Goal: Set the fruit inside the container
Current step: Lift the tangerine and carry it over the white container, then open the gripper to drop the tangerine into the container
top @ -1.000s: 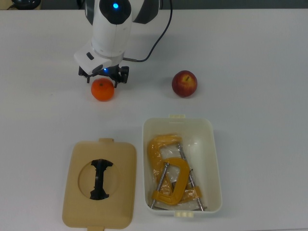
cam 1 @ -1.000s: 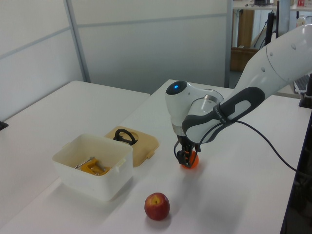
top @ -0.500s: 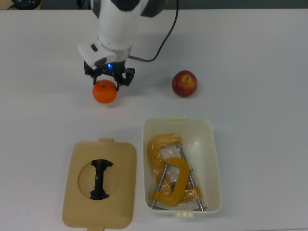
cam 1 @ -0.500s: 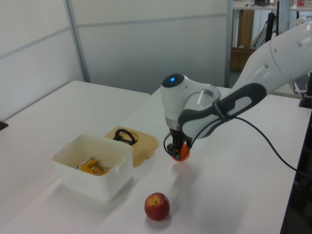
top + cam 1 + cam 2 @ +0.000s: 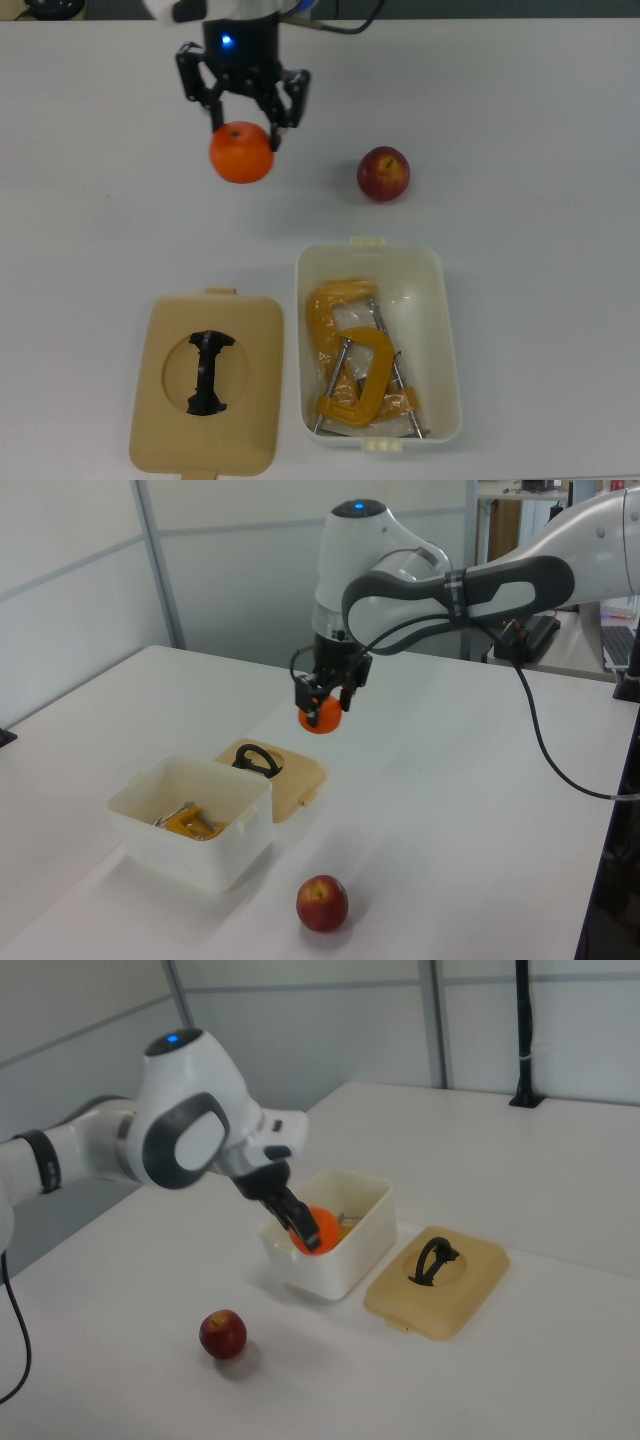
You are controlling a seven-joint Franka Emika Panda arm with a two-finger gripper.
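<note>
Top view first: where's the mandarin [image 5: 241, 153]?
— Clamped in the hand [image 5: 243, 128], lifted off the table [image 5: 520, 120].
— And the apple [image 5: 384, 174]?
— On the table, near the box [image 5: 444, 330]'s short end. Two yellow clamps [image 5: 350, 365] lie inside; the lid [image 5: 170, 420] sits beside it.

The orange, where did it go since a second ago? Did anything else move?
The gripper lifted the mandarin off the table; a second ago it sat on the table with the gripper around it, and now it hangs in the air, fingers shut on it. The apple, the white container with its yellow C-clamps, and the tan lid stayed put.
</note>
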